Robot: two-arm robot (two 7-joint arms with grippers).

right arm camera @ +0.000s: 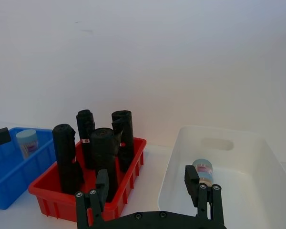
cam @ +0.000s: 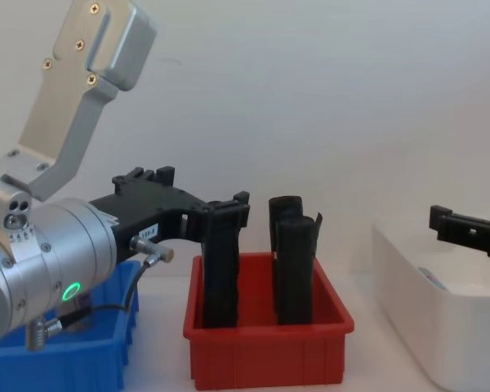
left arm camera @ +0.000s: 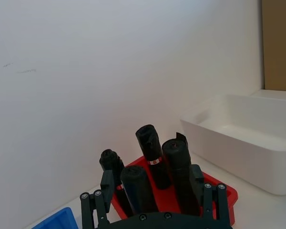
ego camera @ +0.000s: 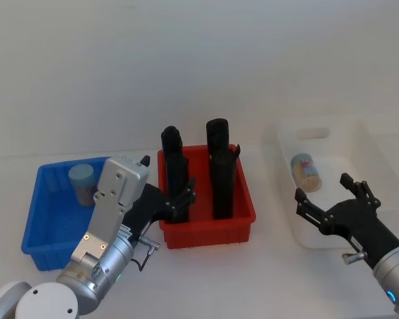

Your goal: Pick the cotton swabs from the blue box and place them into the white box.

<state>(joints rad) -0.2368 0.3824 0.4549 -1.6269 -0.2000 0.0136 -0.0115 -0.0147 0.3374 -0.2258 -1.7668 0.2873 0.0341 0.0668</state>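
Note:
One jar of cotton swabs (ego camera: 82, 183) stands upright in the blue box (ego camera: 38, 229) at the left; it also shows in the right wrist view as a jar (right arm camera: 27, 142) inside the blue box (right arm camera: 7, 183). A second jar (ego camera: 306, 171) lies on its side in the white box (ego camera: 359, 136) at the right, seen too as the jar (right arm camera: 203, 171) in the white box (right arm camera: 219, 131). My left gripper (ego camera: 183, 199) hangs open and empty at the red bin's left front corner, right of the blue box. My right gripper (ego camera: 322, 187) is open and empty above the white box's near end.
A red bin (ego camera: 206, 229) with several tall black rolls (ego camera: 219, 169) stands between the two boxes, close to my left gripper's fingers (left arm camera: 93, 205). A white wall rises behind the table. Bare tabletop lies in front of the bins.

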